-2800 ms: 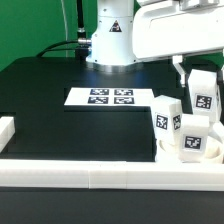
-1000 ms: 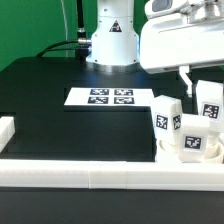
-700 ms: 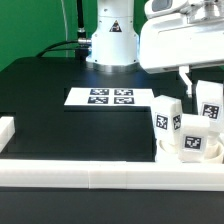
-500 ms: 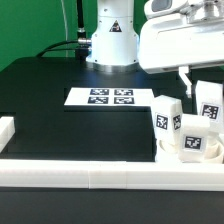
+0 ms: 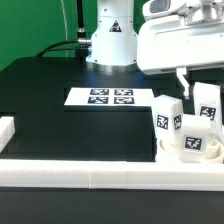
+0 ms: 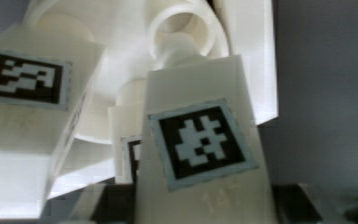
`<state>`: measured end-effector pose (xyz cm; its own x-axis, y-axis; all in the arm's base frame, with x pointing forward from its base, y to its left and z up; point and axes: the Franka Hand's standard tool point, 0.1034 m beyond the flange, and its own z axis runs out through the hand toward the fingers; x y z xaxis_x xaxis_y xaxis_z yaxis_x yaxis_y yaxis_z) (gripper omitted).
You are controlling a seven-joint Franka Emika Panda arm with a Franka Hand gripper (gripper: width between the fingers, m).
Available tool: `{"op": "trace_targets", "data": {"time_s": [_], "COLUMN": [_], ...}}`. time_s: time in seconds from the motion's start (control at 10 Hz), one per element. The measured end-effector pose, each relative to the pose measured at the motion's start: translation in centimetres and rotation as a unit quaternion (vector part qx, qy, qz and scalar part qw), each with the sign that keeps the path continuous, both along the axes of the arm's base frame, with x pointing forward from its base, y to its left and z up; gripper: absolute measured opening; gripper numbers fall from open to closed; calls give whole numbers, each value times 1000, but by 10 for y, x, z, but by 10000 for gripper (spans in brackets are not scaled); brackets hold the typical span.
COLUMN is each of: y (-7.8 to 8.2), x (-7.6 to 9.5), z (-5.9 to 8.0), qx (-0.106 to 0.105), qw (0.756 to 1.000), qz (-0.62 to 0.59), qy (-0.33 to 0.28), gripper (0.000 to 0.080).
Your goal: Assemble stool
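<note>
The stool stands upside down at the exterior view's right, close to the near border rail, its round seat on the black worktop and its tagged legs pointing up. The tool hangs over the far right leg, with one thin finger visible beside it; it grips the leg. In the wrist view a tagged leg fills the middle of the frame, very close. Further off, the marker board lies flat before the arm's base.
</note>
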<state>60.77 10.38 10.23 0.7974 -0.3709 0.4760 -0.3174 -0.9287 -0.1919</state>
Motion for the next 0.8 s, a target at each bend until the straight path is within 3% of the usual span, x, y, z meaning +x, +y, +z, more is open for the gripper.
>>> {"op": "trace_targets", "data": {"time_s": [0.8], "y": [4], "x": [-6], "z": [-4], "qx": [-3], "qw": [1000], "qz": [6], "qy": [1], "gripper": [328]}}
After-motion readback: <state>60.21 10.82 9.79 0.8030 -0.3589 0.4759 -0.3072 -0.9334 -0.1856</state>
